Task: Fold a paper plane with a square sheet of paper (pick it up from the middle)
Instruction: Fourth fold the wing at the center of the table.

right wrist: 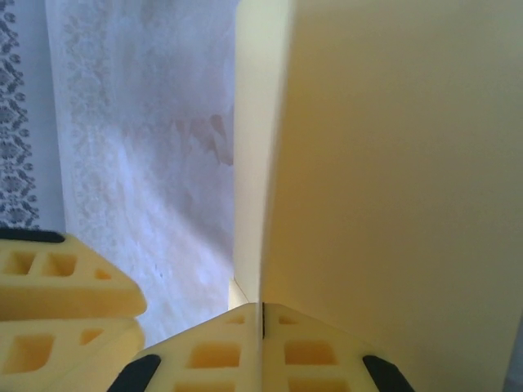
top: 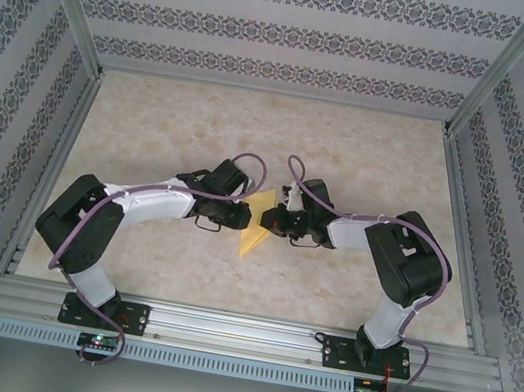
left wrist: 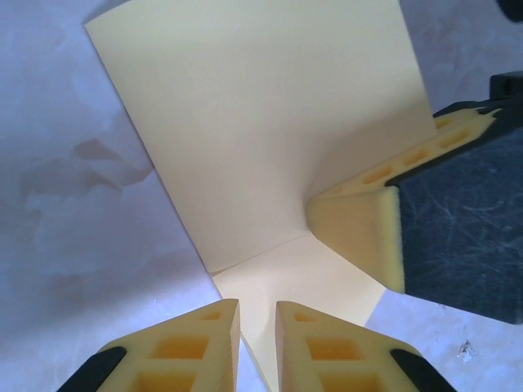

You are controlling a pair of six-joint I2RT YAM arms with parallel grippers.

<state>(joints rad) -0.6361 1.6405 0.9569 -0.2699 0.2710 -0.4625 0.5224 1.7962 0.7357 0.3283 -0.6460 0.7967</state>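
At the left of the overhead view, the white-and-black left arm [top: 128, 208] bends in from its base at the near edge and reaches toward the middle of the pale, marbled beige tabletop [top: 379, 166]. The left gripper [left wrist: 257, 318], with blocky yellow fingers, has its jaws narrowly parted. Its own wrist view shows a slim gap between the two tips, and the lower flap of the paper is visible through that gap. Whether the pads touch the flap I cannot tell. Between the two grippers, over the centre of the table, is the thin yellow-orange sheet of paper [left wrist: 261, 122]. It is folded along a crease, so that a large upper panel and a smaller lower flap meet at an angle. From above it reads as a small yellow wedge, and whether its lower edge rests on the tabletop I cannot tell. Just to the right, the right gripper [right wrist: 261, 314], with the same yellow fingers, is pinching the sheet. In its wrist view the tips meet with no gap and the paper's edge rises straight out of the seam. Seen from the left wrist, one of its fingers [left wrist: 359, 229] presses against the sheet at the right end of the crease. Farther right, the white-and-black right arm [top: 403, 262] folds back toward its base at the near edge.
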